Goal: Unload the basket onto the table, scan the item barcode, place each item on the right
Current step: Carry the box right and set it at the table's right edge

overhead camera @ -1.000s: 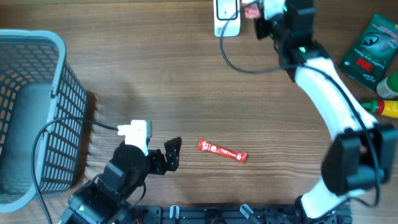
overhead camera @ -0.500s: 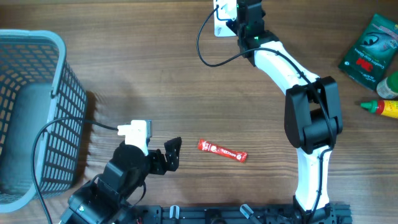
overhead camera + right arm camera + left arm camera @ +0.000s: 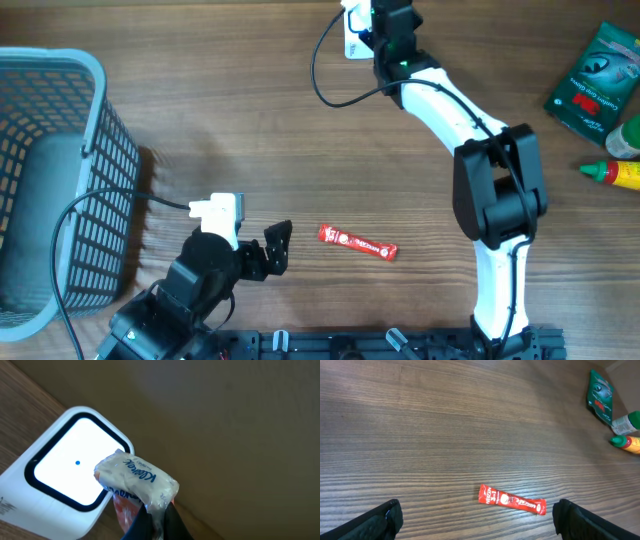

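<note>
The right gripper [image 3: 157, 521] pinches a Kleenex pack [image 3: 137, 477] close to the scanner [image 3: 47, 487]. The left gripper [image 3: 480, 522] hangs wide open, empty.

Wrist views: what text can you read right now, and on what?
"Kleenex": on the tissue pack, pinched in the right tool in front of the scanner.
Red sachet: white print, too blurred to read.
Green pouch: too small to read.
Scanner's corner label: too small.
</note>
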{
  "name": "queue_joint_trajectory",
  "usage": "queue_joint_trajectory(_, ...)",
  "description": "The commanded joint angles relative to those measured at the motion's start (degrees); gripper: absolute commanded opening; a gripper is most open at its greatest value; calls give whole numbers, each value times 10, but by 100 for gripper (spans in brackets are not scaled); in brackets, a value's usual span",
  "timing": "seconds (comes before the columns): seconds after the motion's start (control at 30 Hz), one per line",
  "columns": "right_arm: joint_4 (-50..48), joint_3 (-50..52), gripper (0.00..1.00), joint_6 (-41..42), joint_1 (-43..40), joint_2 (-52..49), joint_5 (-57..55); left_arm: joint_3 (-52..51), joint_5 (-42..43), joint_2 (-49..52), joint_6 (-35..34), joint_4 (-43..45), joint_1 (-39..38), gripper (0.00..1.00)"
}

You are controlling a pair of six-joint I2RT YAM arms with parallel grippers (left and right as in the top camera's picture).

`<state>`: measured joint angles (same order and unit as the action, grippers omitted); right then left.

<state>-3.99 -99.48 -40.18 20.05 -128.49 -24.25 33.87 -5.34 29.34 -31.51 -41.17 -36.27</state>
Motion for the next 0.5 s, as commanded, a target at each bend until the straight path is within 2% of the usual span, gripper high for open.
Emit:
queue_joint_trajectory(0.0, 23, -16, 4, 73, -31, 61, -108, 9, -7, -1, 13, 1, -1, 100)
queue_joint_trajectory(0.1, 72, -16, 4, 176, -75, 89, -226, 9, -7, -1, 13, 1, -1, 100)
queue_joint_trajectory(0.17, 163, -16, 4, 284, -109, 101, -297, 9, -7, -1, 13, 1, -1, 100)
queue_joint_trajectory(0.23, 313, -16, 4, 419, -150, 108, -290, 9, -7, -1, 13, 1, -1, 100)
queue_joint_trajectory(0.3, 433, -14, 4, 550, -198, 107, -230, 9, -8, -1, 13, 1, -1, 100)
queue_joint_trajectory(0.37, 482, -9, 4, 608, -244, 107, -148, 9, -7, -1, 13, 1, -1, 100)
queue_joint_trajectory(0.47, 489, 11, 4, 618, -314, 106, -29, 9, -7, -1, 13, 1, -1, 100)
